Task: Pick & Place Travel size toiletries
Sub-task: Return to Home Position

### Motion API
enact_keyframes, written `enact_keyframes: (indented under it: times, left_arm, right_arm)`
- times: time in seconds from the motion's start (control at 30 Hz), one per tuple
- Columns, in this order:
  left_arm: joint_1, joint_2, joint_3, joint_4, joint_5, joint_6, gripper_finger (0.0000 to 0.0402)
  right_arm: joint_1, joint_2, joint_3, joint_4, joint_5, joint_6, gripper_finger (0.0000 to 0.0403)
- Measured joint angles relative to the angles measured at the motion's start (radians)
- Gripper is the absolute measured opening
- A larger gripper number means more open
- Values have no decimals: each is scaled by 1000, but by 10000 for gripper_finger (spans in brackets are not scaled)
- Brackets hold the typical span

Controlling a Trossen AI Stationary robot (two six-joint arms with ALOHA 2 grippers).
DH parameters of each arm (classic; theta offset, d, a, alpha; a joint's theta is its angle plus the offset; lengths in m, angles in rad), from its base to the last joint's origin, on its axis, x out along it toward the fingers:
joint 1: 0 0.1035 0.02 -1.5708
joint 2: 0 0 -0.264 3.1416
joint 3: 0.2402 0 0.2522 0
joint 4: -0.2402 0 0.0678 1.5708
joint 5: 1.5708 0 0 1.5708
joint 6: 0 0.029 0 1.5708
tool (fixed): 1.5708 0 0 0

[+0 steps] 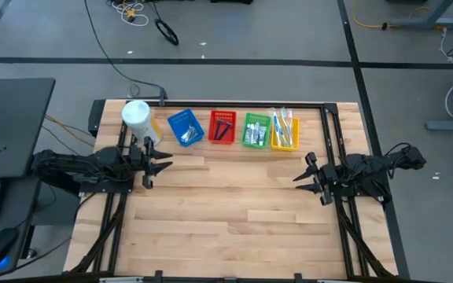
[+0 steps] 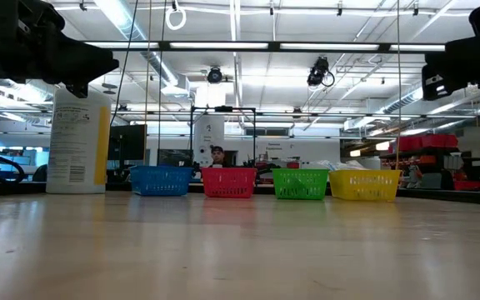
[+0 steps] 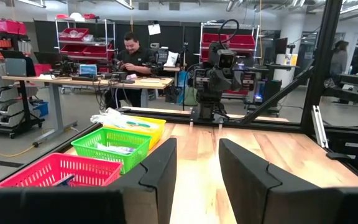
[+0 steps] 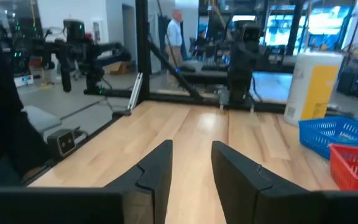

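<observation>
Toothbrushes (image 1: 282, 124) lie front-to-back in yellow basket (image 1: 292, 146) (overhanging its far rim); left fingers (image 3: 160, 174), right fingers (image 4: 155, 169) spread, empty.

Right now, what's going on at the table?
Nothing is being handled. The left arm and right arm sit at opposite ends of the table, jaws open and empty. The toiletries lie in the blue basket, red basket, green basket and yellow basket, lined along the far edge beside a white canister.
</observation>
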Motion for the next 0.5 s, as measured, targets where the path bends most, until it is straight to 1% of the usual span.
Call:
enact_keyframes:
  times: [0.07,0.5]
  left_arm:
    - [0,0,0,0,0,0,127]
    - [0,0,0,0,0,0,127]
  right_arm:
    - [0,7,-17,48,5,-3,120]
    - [0,18,-17,47,-1,-8,120]
